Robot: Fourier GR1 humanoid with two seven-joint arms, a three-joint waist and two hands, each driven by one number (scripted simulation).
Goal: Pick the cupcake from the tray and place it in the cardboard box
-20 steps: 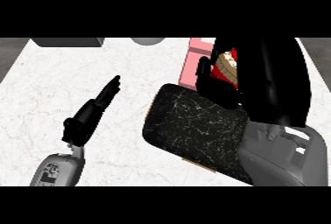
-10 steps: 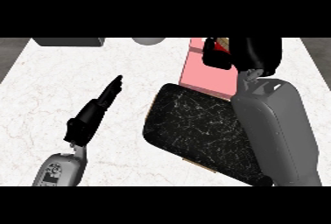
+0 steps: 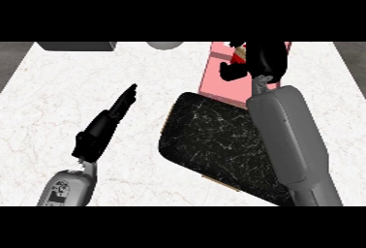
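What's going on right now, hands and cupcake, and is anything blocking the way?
Right hand over pink box, fingers curled round cupcake. Left hand open, resting on counter. Black tray bare. Nothing blocking.

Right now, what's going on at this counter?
The right hand is over the pink box at the back of the counter, curled round something red and tan, probably the cupcake. The dark tray lies bare in front of the box. The left hand rests open on the counter's left side.
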